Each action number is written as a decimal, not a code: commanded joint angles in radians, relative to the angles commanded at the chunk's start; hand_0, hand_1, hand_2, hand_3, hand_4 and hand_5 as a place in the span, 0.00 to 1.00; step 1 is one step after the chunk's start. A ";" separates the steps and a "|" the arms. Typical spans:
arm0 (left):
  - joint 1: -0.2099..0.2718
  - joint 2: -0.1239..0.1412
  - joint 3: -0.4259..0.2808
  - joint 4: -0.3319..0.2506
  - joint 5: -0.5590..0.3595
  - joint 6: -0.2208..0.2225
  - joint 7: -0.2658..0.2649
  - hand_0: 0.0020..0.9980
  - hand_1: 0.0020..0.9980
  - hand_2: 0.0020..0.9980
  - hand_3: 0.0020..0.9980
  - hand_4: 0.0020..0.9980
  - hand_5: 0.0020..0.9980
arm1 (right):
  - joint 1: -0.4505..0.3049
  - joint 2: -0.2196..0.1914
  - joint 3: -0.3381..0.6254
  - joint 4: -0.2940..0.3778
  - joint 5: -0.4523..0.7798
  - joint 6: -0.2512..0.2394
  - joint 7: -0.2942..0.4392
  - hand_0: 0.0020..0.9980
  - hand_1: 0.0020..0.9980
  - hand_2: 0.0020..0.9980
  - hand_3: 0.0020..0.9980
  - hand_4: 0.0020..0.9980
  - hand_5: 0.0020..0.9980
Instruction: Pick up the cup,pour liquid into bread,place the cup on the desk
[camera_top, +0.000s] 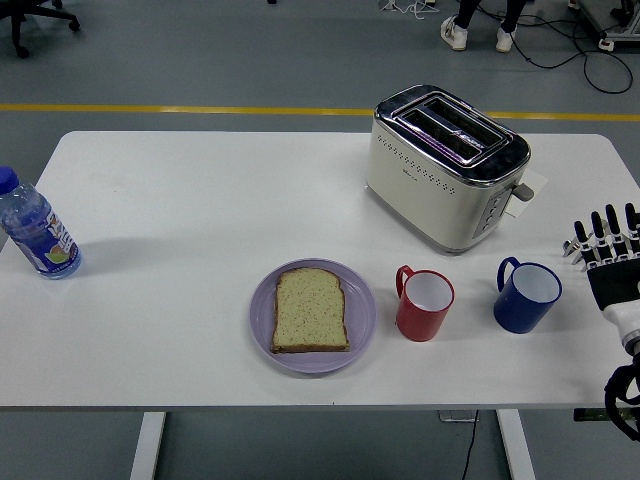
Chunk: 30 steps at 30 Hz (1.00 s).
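The bottle (36, 229) carries a label, seemingly printed, but too small to read.

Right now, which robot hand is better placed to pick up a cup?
The right robot hand: it is open, just right of the blue cup, with the red cup beyond. No left hand is in view.

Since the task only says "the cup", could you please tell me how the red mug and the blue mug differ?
The red mug stands beside the purple plate; the blue mug stands further right, nearest the robot's right hand. Red's handle shows at its upper left, as does blue's. Both are upright, white inside, untouched.
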 joint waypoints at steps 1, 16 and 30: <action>0.001 0.000 0.000 0.000 0.000 0.000 0.000 0.64 0.65 0.66 0.55 0.32 0.84 | -0.001 0.000 0.000 -0.002 0.003 -0.002 0.002 0.69 0.60 0.65 0.62 0.59 0.27; 0.012 0.000 0.015 0.000 -0.004 0.000 0.000 0.64 0.65 0.66 0.55 0.32 0.84 | -0.013 0.006 0.003 -0.017 0.028 -0.015 0.020 0.68 0.60 0.65 0.62 0.58 0.26; 0.016 0.000 0.026 0.000 -0.007 -0.001 0.001 0.64 0.65 0.66 0.55 0.32 0.84 | -0.023 0.011 0.021 -0.030 0.047 -0.016 0.028 0.67 0.59 0.65 0.61 0.58 0.26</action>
